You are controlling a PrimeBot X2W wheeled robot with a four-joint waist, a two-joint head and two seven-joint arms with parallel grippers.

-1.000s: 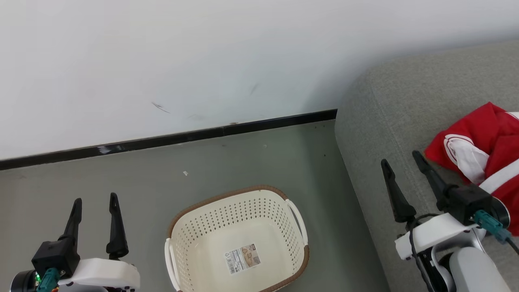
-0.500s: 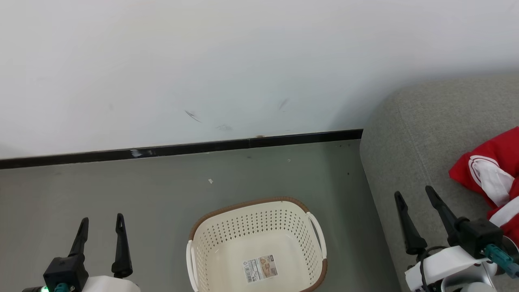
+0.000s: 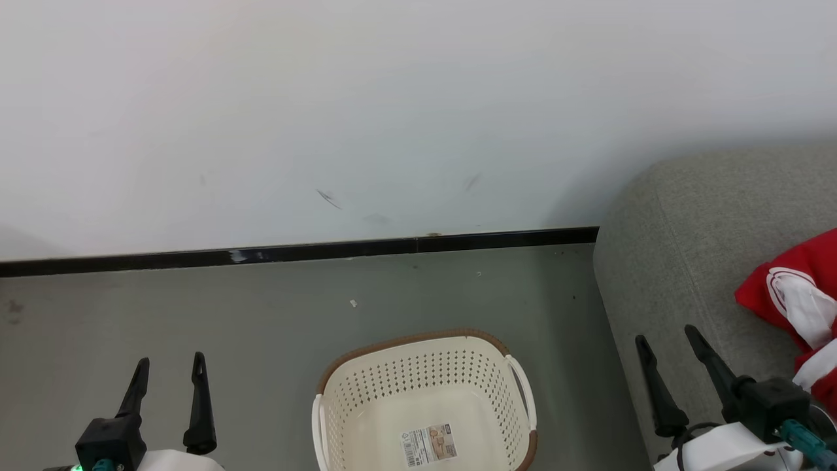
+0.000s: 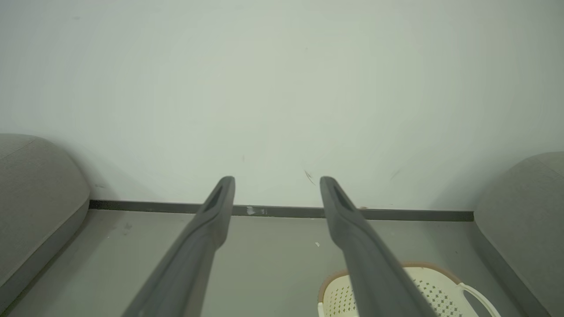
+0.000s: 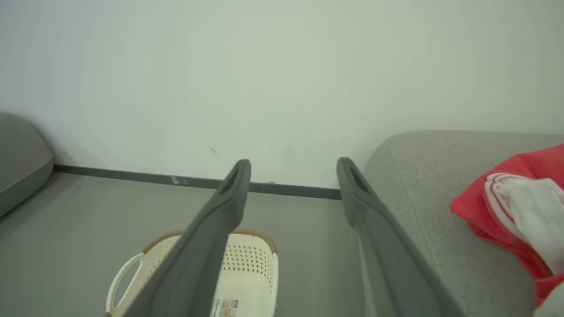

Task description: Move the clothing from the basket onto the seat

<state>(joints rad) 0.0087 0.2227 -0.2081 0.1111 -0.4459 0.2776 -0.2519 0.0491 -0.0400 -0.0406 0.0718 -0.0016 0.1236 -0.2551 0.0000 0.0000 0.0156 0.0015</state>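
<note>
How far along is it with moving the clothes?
Seemingly done: the basket holds just a label, and the red clothing lies on the grey seat. In hand: nothing; the left gripper and right gripper are open, empty. Left: probably nothing, though the basket's near end is cropped.

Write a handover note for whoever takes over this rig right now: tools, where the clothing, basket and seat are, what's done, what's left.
Left tool: open, empty, above the floor left of the basket.
Right tool: open, empty, over the seat edge, beside the clothing.
Done: red clothing lies on the seat, running out of frame. The visible inside of the basket holds just its label.
Left: probably nothing; check the basket's cut-off near end.
</note>
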